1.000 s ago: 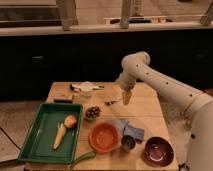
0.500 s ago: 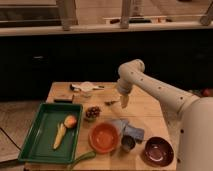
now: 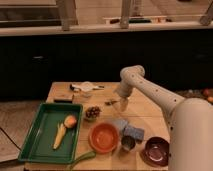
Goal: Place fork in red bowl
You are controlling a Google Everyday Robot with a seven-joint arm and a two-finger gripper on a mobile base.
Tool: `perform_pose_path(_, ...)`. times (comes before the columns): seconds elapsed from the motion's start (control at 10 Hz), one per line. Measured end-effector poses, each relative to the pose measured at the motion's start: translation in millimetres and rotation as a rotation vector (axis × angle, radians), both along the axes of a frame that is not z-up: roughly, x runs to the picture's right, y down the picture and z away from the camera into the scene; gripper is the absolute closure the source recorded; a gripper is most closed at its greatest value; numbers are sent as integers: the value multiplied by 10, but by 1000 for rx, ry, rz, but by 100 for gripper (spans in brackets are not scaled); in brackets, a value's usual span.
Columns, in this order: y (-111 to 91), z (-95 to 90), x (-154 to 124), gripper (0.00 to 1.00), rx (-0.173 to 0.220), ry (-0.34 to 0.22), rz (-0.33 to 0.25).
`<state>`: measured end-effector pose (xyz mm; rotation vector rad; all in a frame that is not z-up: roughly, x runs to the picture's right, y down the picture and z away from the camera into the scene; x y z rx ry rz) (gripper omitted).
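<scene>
**Pincer hangs open over the table's middle, fork not yet taken**

The wooden table carries a loose spread of kitchen things, and their places suggest a sorting layout. The green tray sits at the left side with a banana and a small orange fruit inside it, kept apart from the dishes. The red bowl, empty as far as can be seen, stands near the front edge just right of the tray, where an arm coming from the right could likely reach it from above. A small metal cup and a dark maroon bowl stand further right along the same front row, with a grey-blue cloth just behind them.

The fork appears as a small, slim dark shape lying flat on the table behind the red bowl and well apart from it; its outline is too faint to tell which way the tines point. A small bowl of dark pieces stands between the two, off to the left.

The pincer points downward just right of the fork, low over the tabletop. Its jaws stand spread wide and hold nothing; whether a fingertip touches the fork cannot be told. The step in hand looks like lining up for the pick.
</scene>
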<state>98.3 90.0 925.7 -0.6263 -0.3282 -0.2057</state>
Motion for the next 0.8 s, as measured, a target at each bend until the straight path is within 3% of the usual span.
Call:
perform_pose_path(0.2, 116, 123, 28, 21, -29, -8, 12)
perform_pose_path(0.5, 235, 250, 55, 48, -66, -23, 41)
perform_pose_path(0.8, 208, 224, 76, 79, -67, -21, 39)
